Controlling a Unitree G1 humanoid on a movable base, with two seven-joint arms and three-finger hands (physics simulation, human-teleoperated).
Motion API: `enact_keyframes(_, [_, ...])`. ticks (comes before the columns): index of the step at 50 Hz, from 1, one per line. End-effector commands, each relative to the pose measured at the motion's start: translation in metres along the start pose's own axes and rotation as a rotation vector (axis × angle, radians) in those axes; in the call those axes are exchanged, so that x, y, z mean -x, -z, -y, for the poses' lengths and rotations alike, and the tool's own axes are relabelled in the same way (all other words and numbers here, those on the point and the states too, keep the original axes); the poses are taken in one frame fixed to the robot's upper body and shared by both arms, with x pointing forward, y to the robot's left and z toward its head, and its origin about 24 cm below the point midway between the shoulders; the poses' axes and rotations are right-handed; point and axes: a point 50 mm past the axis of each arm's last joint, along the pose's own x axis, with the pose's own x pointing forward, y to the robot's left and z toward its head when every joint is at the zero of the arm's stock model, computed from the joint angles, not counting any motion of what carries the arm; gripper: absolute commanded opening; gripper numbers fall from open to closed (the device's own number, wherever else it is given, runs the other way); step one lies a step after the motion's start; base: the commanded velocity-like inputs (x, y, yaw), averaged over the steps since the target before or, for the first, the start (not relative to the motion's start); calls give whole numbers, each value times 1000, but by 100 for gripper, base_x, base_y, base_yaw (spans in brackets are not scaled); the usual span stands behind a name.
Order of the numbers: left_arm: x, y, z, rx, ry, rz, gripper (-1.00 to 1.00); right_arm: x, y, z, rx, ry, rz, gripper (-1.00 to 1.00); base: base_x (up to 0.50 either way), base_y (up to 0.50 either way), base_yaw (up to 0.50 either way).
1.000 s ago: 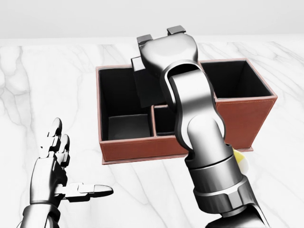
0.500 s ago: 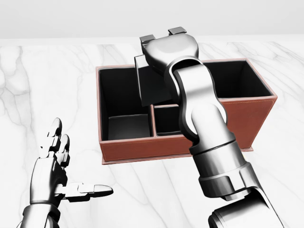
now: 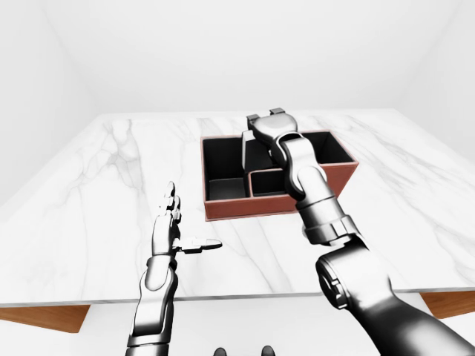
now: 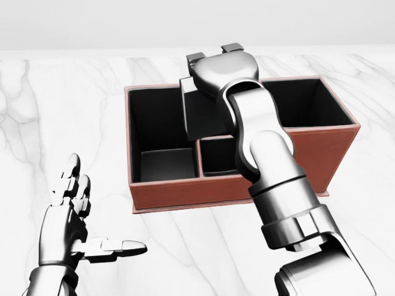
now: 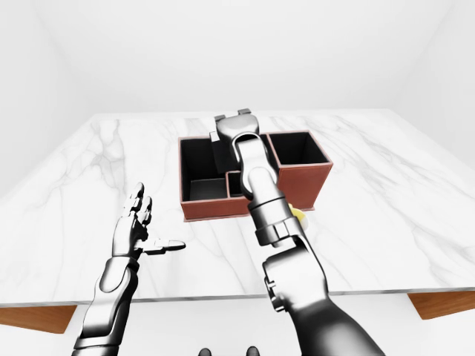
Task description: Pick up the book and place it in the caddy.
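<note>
Book (image 4: 200,114) stands in caddy (image 4: 185,191) on white marble table (image 3: 96,185), pale walls (image 3: 223,52)

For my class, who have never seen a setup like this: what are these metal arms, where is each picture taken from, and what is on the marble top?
These are computer-rendered pictures of a humanoid robot. All three come from cameras on its head, looking down over its own arms; the two eye views are nearly the same picture.

The right robot hand reaches over a reddish-brown caddy, a box split into black-lined compartments, standing on a white marble table. It holds a dark book roughly upright inside the caddy's long upper compartment. Whether the fingers are still closed on it cannot be told.

The left robot hand is open and holds nothing, above the table at lower left. A small yellow thing peeks out beside the caddy; what it is cannot be told.
</note>
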Motion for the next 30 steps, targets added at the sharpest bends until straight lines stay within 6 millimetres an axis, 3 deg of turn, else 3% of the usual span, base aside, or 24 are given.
enact_keyframes(1, [1, -1, 0, 0, 0, 0, 100, -3, 9, 5, 33, 45, -34, -100, 0, 0, 0])
enact_keyframes(20, [0, 0, 0, -1, 0, 1, 100, -10, 9, -18, 8, -13, -24, -100, 0, 0, 0])
enact_keyframes(30, [0, 0, 0, -1, -1, 2, 100, -11, 8, -20, 6, -17, -20, -100, 0, 0, 0])
